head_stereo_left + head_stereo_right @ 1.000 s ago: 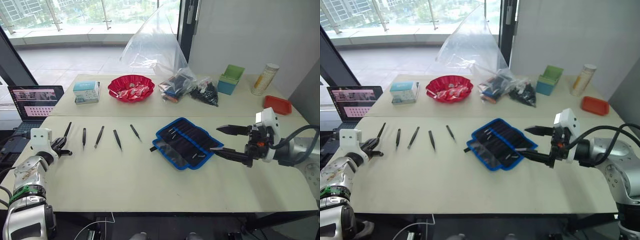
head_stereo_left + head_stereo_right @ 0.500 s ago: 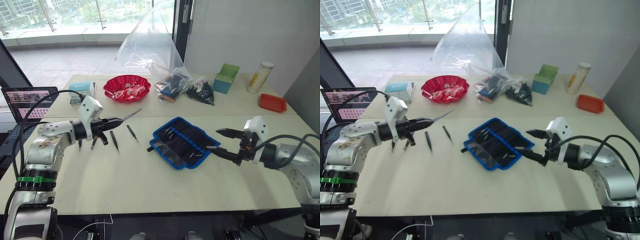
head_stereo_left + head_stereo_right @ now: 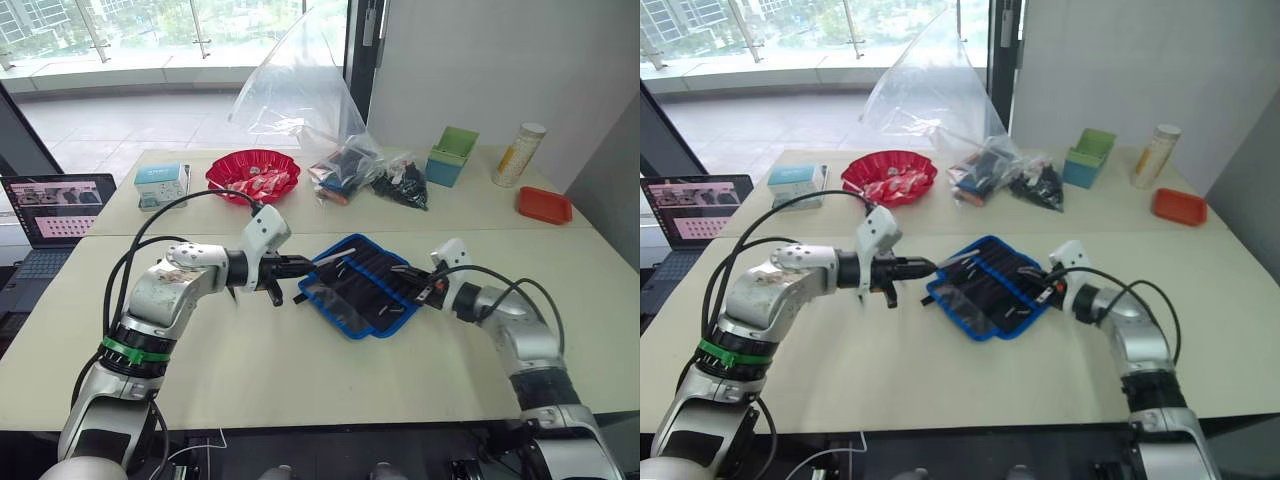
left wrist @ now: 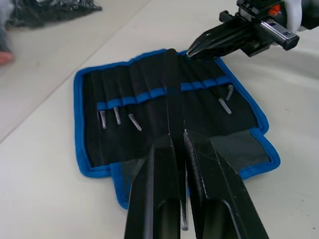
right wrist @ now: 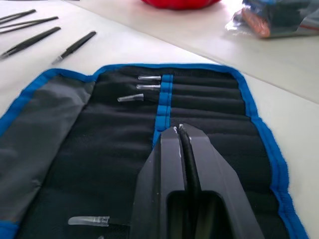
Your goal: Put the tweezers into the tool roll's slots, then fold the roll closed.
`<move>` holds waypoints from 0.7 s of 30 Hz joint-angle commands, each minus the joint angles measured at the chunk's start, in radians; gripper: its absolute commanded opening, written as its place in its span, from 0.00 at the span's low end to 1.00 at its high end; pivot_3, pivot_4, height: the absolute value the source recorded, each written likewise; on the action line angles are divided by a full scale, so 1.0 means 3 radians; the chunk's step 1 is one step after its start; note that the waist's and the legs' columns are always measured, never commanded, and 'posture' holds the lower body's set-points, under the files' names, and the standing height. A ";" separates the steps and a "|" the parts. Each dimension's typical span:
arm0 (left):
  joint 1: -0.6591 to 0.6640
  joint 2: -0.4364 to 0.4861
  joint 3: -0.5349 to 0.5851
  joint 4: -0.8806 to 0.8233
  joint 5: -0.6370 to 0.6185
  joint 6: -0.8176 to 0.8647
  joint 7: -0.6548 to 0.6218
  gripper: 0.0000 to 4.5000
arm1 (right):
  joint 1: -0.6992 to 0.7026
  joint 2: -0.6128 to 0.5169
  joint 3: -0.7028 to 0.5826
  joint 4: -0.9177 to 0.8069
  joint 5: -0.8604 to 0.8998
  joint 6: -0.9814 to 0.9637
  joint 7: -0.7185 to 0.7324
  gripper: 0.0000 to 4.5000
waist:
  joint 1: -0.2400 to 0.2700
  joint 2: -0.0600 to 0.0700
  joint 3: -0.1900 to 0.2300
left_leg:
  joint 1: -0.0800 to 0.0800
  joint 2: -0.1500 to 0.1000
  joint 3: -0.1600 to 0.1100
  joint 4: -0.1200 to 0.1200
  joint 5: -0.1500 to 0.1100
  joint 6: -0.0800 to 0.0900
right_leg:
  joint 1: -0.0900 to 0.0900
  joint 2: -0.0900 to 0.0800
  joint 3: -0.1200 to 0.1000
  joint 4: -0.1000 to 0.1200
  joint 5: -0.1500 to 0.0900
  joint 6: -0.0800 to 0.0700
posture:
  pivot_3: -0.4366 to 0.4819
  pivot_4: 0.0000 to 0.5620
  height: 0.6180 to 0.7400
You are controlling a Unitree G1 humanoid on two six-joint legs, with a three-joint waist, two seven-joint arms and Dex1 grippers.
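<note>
The tool roll (image 3: 362, 288) lies open on the table, black with blue trim, its slots (image 4: 149, 79) crossed by a blue band. My left gripper (image 3: 303, 265) is shut on one black tweezers (image 4: 172, 84), whose handle end reaches over the roll's slots at the blue band. On the roll's far side my right gripper (image 5: 177, 130) is shut, tips at the black fabric near the band; whether it pinches the cloth I cannot tell. Several more tweezers (image 5: 31, 41) lie on the table beyond the roll's flap. Small silver-tipped pieces (image 5: 149, 78) sit in some slots.
Along the table's back stand a red bowl (image 3: 257, 176), a clear plastic bag (image 3: 300, 90), bagged dark items (image 3: 400, 185), a green bin (image 3: 452, 155), a tube (image 3: 520, 153) and an orange tray (image 3: 545, 204). A laptop (image 3: 55, 195) and a small box (image 3: 160, 183) are at the left.
My left arm swung right from the row of tweezers, carrying one to the roll. My right gripper closed and moved in onto the roll's right part.
</note>
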 commanded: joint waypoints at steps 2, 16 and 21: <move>-0.0105 -0.0069 -0.0082 -0.0131 0.0070 0.0192 0.0150 0.00 | -0.0111 0.0071 0.0032 0.0311 -0.0163 -0.0205 -0.0046 0.00 | -0.0012 0.0000 0.0000 | 0.0000 -0.0001 0.0000 0.0001 0.0000 0.0000 | 0.0000 0.0000 0.0000 0.0000 0.0000 0.0000 | 0.48 0.27 1.00; -0.0307 -0.0594 -0.0329 0.0325 0.0315 0.0521 0.0673 0.00 | 0.0246 0.0119 0.0100 0.0318 -0.0247 -0.0249 0.0054 0.00 | -0.0004 0.0000 0.0000 | 0.0005 -0.0001 -0.0004 0.0011 0.0000 0.0000 | 0.0011 0.0001 -0.0004 0.0002 0.0000 0.0000 | 0.48 0.27 1.00; -0.0303 -0.0710 -0.0411 0.0403 0.0384 0.0520 0.0703 0.00 | 0.0283 0.0148 0.0079 0.0236 -0.0256 -0.0222 -0.0002 0.00 | -0.0020 0.0000 0.0000 | 0.0002 -0.0001 -0.0003 0.0026 -0.0002 0.0002 | 0.0009 0.0002 -0.0002 0.0001 0.0000 0.0001 | 0.48 0.27 1.00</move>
